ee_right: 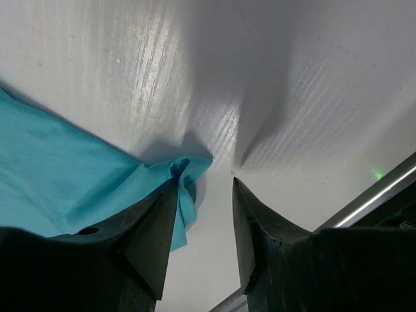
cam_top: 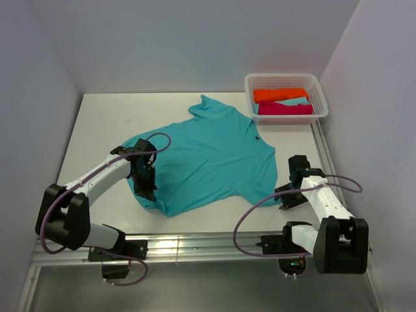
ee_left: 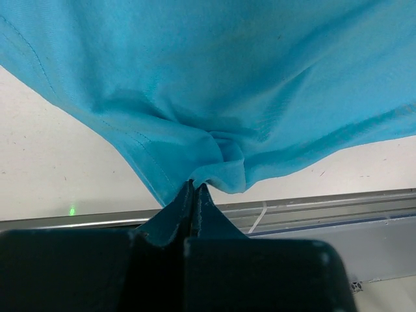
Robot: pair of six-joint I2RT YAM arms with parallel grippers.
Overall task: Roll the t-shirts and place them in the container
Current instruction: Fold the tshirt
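Since the left end effector [ee_left: 194, 195] is already pressed together on a bunched fold of the teal-turquoise short-sleeved cloth t-shirt [cam_top: 208, 159], the open question is the right side. The right end effector [ee_right: 203, 182] is spread and grips nothing. In the right wrist view the shirt's corner tip sits just beside the left finger, partly inside the gap and not centred. The shirt lies mostly flat mid-frame in the top view. I read its long axis as running lower left to upper right, with the left-arm pinch at the lower-left edge and the neck, with its dark label, toward the right. The free corner is at lower right, so the right arm is nearer to it, and a small shift toward the cloth should centre that corner before closing. The white matte surface [cam_top: 104, 123] is bare around the shirt and gives room to roll. The white plastic mesh basket [cam_top: 318, 97] at upper right holds the orange [cam_top: 281, 94], pale aqua [cam_top: 296, 102] and magenta [cam_top: 285, 109] rolled shirts, well apart from both arms.
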